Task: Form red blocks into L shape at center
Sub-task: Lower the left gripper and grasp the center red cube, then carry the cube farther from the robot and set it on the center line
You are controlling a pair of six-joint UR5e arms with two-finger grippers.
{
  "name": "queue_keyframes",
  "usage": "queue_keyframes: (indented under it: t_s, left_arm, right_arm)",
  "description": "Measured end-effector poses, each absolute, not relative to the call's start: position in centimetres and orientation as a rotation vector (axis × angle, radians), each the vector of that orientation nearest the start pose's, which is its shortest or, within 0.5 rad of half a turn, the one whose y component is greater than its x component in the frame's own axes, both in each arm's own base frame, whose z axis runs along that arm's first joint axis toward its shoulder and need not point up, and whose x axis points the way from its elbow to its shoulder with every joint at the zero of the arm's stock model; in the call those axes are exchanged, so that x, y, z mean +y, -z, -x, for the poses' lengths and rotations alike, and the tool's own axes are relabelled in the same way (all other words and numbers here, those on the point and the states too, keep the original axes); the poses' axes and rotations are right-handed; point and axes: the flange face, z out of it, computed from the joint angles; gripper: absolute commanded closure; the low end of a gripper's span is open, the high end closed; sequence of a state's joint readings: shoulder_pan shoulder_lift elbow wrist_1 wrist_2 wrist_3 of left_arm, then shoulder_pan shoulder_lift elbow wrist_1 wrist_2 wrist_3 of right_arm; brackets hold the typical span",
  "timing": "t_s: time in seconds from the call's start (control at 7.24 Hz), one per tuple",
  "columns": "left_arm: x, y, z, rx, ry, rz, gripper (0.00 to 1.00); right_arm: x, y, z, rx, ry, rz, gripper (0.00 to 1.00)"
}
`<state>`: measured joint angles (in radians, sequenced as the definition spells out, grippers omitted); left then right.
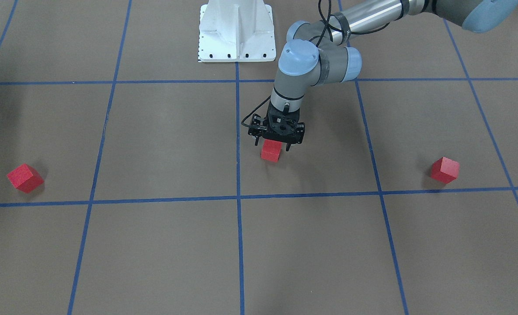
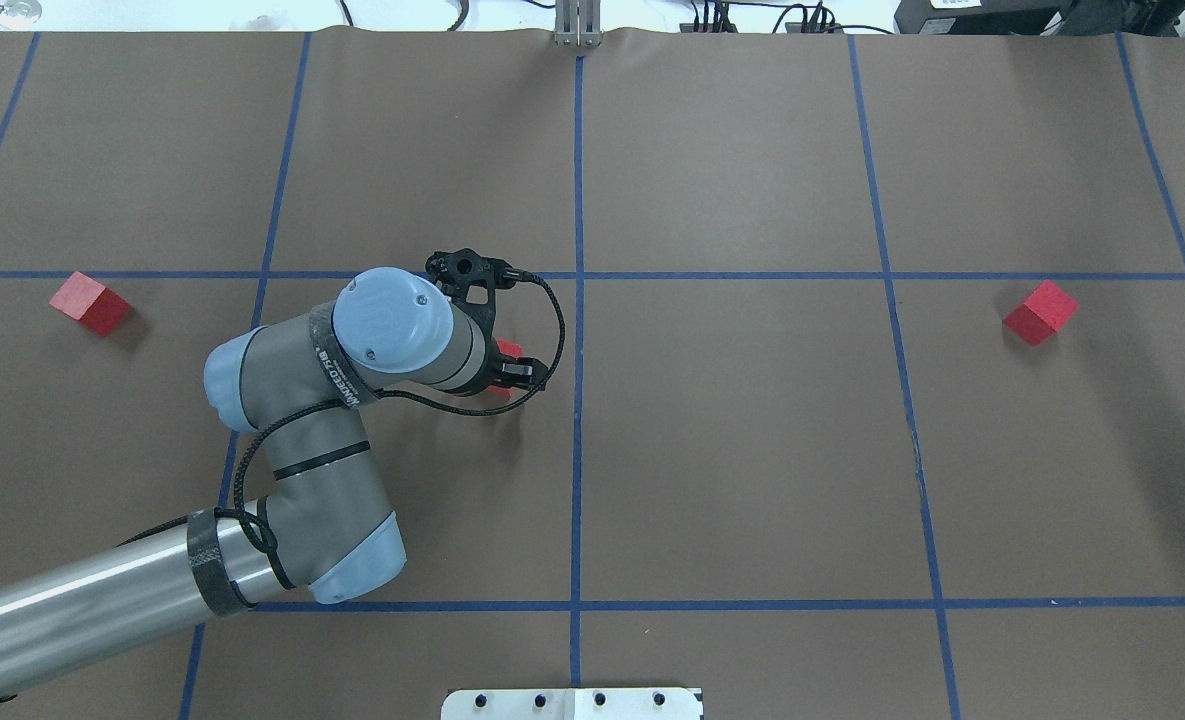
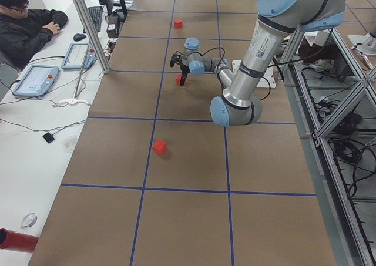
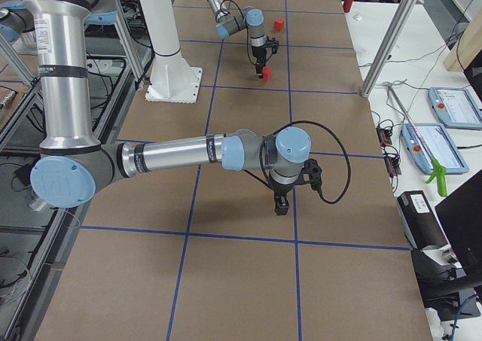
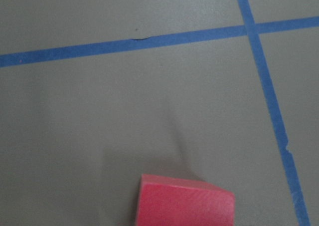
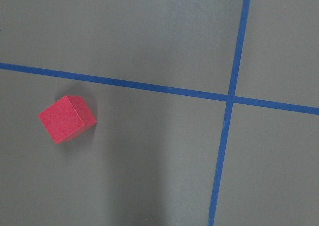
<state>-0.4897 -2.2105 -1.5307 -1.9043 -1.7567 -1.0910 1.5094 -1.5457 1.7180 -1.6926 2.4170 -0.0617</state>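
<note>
Three red blocks lie on the brown gridded table. One red block (image 1: pixel 271 152) sits just to the robot's left of the centre line, and my left gripper (image 1: pixel 272 145) hangs over it, open, with a finger on either side. In the overhead view this block (image 2: pixel 508 350) is mostly hidden under the left gripper (image 2: pixel 504 372). A second block (image 1: pixel 445 169) lies far to the robot's left. The third block (image 1: pixel 25 177) lies far to the robot's right and shows in the right wrist view (image 6: pixel 67 118). My right gripper (image 4: pixel 282 204) shows only in the exterior right view; it is open.
The white robot base (image 1: pixel 237 30) stands at the table's robot-side edge. Blue tape lines (image 2: pixel 577 450) divide the table into large squares. An operator (image 3: pixel 26 25), tablets and a metal post (image 3: pixel 88 31) are along the far side.
</note>
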Motion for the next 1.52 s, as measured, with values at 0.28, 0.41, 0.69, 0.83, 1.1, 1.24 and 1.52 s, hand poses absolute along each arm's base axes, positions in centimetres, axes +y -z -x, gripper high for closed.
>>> queue_keyframes:
  t_s: [0.28, 0.41, 0.69, 0.83, 1.1, 1.24, 1.52]
  left_arm:
    - [-44.0, -24.9, -57.5, 0.915, -0.059, -0.279, 1.00]
    - [-44.7, -23.7, -57.1, 0.914, -0.027, -0.271, 1.00]
    - [-47.9, -20.1, -57.5, 0.875, 0.039, -0.253, 1.00]
    - [-50.1, -18.0, -59.0, 0.852, 0.059, -0.248, 1.00]
    - [-52.8, -15.4, -62.0, 0.808, 0.086, -0.249, 1.00]
    - [-53.3, -15.4, -62.9, 0.793, 0.099, -0.240, 1.00]
    - [-53.6, -15.9, -63.6, 0.780, 0.120, -0.225, 1.00]
  right_arm:
    - [-50.2, -58.0, -2.8, -0.846, 0.138, -0.049, 0.01]
    - [-50.1, -58.0, -2.8, -0.847, 0.138, -0.050, 0.00]
    - [-50.0, -57.9, -2.8, -0.849, 0.138, -0.051, 0.01]
    - [-50.0, -57.8, -2.8, -0.849, 0.139, -0.053, 0.00]
    - [-50.0, -57.7, -2.8, -0.848, 0.139, -0.055, 0.00]
    - [-50.0, -57.7, -2.8, -0.848, 0.139, -0.055, 0.01]
    - [-50.0, -57.7, -2.8, -0.848, 0.141, -0.056, 0.00]
